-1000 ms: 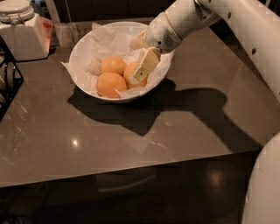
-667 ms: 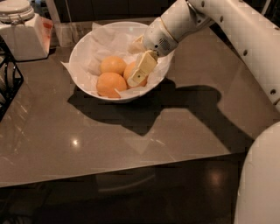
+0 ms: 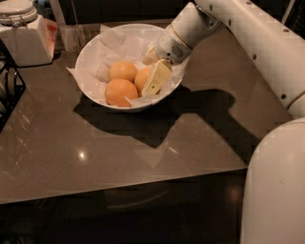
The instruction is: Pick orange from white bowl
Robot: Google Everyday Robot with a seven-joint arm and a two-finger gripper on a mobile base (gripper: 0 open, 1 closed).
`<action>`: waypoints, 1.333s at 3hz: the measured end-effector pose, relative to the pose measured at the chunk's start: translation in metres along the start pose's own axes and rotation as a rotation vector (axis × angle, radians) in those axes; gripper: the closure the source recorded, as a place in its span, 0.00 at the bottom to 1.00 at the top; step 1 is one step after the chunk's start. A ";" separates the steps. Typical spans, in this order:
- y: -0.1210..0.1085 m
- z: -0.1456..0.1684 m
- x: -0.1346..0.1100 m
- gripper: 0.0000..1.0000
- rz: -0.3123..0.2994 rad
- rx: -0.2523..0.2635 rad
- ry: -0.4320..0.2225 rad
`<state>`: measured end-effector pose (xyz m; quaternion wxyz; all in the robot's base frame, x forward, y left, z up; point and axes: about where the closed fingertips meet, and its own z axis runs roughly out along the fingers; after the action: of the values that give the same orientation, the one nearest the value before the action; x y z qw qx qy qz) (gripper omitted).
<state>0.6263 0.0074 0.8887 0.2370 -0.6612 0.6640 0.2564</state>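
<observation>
The white bowl (image 3: 90, 52), lined with crumpled white paper, stands at the back of the dark table and holds three orange fruits. The orange (image 3: 141, 77) lies at the bowl's right side, partly hidden by my gripper. My gripper (image 3: 150, 78) reaches down into the bowl from the upper right and sits right at this orange, with its cream-coloured tip over the fruit's right flank. Two rounder orange fruits (image 3: 123, 70) (image 3: 120, 91) lie to the left of it, apart from the gripper.
A white lidded jar (image 3: 19, 12) stands on the table at the back left. A black wire rack (image 3: 7, 90) stands at the left edge. The grey-brown table (image 3: 119, 152) ends at its front edge below. My white arm (image 3: 257, 52) spans the right side.
The gripper has sunk a little lower and leftward into the bowl, closer around the right-hand orange. The fruits and the bowl have not moved.
</observation>
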 end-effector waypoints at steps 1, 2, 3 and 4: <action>-0.001 0.005 0.009 0.13 0.023 -0.009 0.005; 0.000 0.009 0.019 0.16 0.051 -0.014 -0.002; 0.002 0.012 0.025 0.35 0.065 -0.022 -0.013; 0.002 0.009 0.023 0.58 0.065 -0.022 -0.014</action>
<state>0.6240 -0.0041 0.8673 0.2258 -0.6399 0.6809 0.2756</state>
